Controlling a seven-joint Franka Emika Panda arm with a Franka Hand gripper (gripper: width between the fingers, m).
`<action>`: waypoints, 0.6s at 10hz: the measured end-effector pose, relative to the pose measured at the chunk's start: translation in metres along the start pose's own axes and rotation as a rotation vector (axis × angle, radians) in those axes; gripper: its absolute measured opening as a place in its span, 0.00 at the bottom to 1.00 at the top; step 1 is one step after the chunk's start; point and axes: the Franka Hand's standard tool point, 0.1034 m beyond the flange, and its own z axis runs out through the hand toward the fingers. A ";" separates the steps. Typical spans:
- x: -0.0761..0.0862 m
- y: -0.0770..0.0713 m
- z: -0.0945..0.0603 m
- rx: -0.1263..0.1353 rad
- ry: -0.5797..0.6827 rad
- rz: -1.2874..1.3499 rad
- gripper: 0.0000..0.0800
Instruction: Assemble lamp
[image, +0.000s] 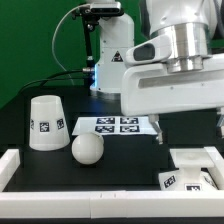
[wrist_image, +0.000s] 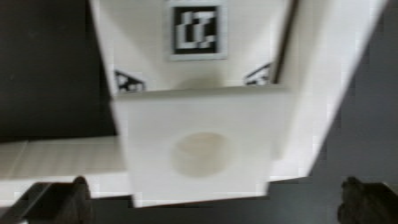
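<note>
Hovering over the angular white base (wrist_image: 199, 140), fingers (wrist_image: 50, 200) spread wide, gripping nothing; you see the smooth ball bulb (image: 87, 150) and tapered shade (image: 45, 122) on the black tabletop (image: 120, 165).

Three white pieces are sitting on the black surface (image: 125, 168): one cone shade (image: 45, 122), one ball bulb (image: 87, 150) and one angular base block (image: 195, 168). One marker board (image: 115, 125) is lying there, showing four square tags. One robot arm (image: 175, 60) is standing in view.
</note>
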 end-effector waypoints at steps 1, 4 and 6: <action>-0.001 0.002 0.002 -0.003 0.002 -0.004 0.87; -0.001 0.002 0.003 -0.003 0.001 -0.004 0.87; -0.009 0.011 0.003 -0.008 -0.050 -0.008 0.87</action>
